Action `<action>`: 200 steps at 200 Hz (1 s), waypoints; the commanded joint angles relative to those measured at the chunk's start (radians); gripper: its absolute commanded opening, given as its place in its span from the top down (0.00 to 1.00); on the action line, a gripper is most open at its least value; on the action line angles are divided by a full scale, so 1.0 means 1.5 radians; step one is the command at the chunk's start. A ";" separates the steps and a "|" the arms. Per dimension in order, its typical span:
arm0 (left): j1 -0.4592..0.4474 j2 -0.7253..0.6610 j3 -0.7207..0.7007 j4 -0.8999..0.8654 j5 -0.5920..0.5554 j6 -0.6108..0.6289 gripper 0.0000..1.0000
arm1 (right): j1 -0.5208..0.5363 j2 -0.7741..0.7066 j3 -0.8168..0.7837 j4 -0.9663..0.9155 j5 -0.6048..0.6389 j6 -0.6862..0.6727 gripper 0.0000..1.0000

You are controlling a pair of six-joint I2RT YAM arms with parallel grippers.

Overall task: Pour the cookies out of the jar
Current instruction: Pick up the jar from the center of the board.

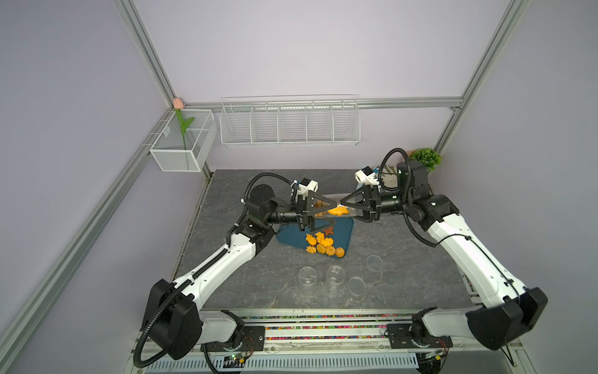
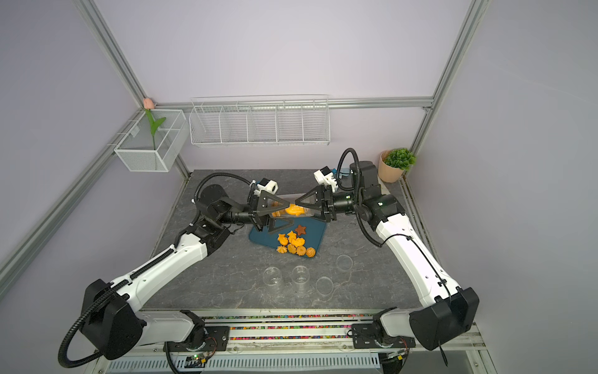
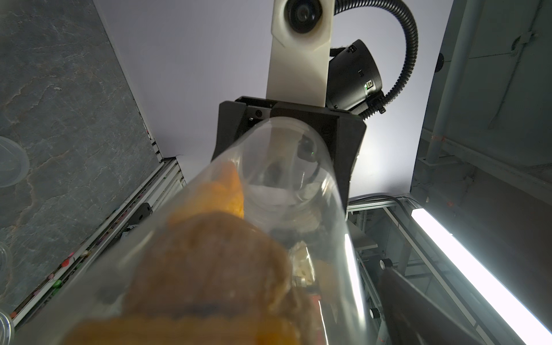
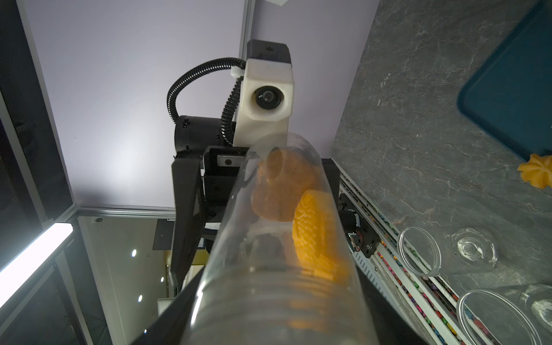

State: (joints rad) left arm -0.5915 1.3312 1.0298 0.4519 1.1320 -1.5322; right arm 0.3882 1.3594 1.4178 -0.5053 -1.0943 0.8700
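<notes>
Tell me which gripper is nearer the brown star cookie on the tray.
Left. The left gripper hangs high above and beside the brown star cookie; the right gripper, holding the jar, is farther off.

jar [image 2: 303, 212]: hanging level above the tray [image 2: 318, 238], carrying a few cookies [image 2: 295, 210]
right gripper [image 2: 306, 210]: clamping the jar above the tray
left gripper [image 2: 286, 215]: straddling the jar above the tray, jaws spread
loose cookies [image 2: 293, 243]: lying on the tray's near half
</notes>
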 commanded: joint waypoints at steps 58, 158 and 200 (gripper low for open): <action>-0.001 -0.015 0.005 -0.044 0.023 0.048 0.01 | 0.005 -0.010 0.013 -0.054 -0.051 -0.039 0.33; -0.001 0.004 0.034 -0.051 0.014 0.052 0.01 | 0.013 -0.034 -0.037 -0.035 -0.066 -0.042 0.33; -0.002 -0.005 0.021 -0.029 0.011 0.032 0.02 | 0.012 -0.023 -0.036 -0.087 -0.054 -0.088 0.33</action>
State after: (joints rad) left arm -0.5911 1.3331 1.0492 0.3645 1.1488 -1.4616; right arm 0.4019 1.3296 1.3705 -0.5926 -1.1549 0.7841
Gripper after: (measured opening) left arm 0.992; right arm 0.677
